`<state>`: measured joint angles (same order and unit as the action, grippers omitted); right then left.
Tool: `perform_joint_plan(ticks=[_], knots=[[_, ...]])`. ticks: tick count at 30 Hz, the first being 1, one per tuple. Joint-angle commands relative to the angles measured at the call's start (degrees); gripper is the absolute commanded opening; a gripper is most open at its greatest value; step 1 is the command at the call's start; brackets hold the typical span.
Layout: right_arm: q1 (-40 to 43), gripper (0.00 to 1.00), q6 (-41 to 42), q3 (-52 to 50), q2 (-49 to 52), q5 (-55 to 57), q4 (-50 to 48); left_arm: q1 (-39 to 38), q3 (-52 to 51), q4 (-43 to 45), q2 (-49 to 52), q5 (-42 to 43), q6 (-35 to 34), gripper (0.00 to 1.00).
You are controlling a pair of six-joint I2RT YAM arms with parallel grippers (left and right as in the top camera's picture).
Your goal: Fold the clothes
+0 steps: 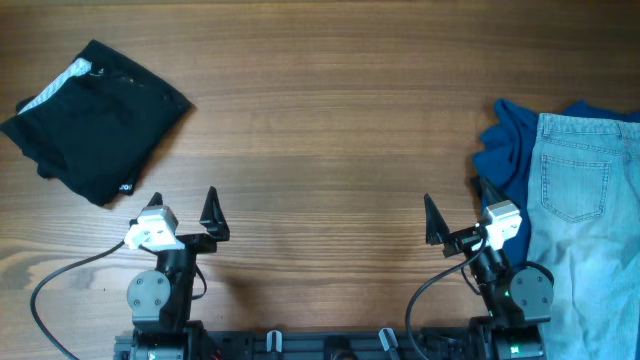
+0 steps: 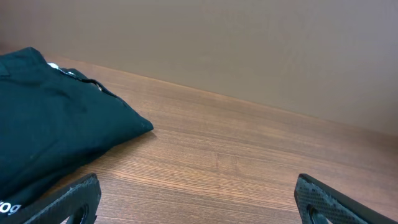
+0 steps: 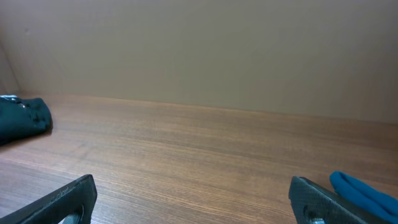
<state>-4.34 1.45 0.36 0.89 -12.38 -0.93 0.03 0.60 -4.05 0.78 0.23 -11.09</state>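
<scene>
Nearest my lens on the left wrist view, the left gripper [image 2: 199, 208] has its two black fingers [image 2: 68, 202] spread wide, with nothing between them, only bare wood. It's the same on the right wrist view: the right gripper [image 3: 196, 208] is spread wide and empty, hovering well above the table [image 1: 320, 120]. From overhead I see both arms parked at the near edge, the left gripper [image 1: 183, 205] and the right gripper [image 1: 455, 205] pointing away from me. The black garment [image 1: 95, 115] lies in a rough folded bundle at the far left, close to the left arm, with a white band [image 1: 60, 85] along its upper edge. Its corner fills the left side of my left wrist view, and there I can read white letters [image 2: 6, 207] that look like "og", cut off by the frame edge, so I can't make out the rest. On the right edge of the table the denim shorts [image 1: 590, 200] lie flat, a stitched back pocket [image 1: 575, 180] facing up. The royal-blue top [image 1: 505, 145] is crumpled just beside them, partly tucked under the denim, near the right gripper. I see no other writing.
</scene>
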Motion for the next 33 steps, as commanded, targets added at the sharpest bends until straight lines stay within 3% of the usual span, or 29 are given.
perform_joint_plan(ticks=[1,33], knots=[[0.2,1.00,0.4,-0.1,-0.1,-0.5,-0.2,-0.3,-0.3,0.0,-0.4,-0.7,-0.5,1.00],[-0.6,1.00,0.4,-0.1,0.0,-0.5,-0.2,-0.5,-0.3,0.0,-0.4,-0.7,-0.5,1.00]])
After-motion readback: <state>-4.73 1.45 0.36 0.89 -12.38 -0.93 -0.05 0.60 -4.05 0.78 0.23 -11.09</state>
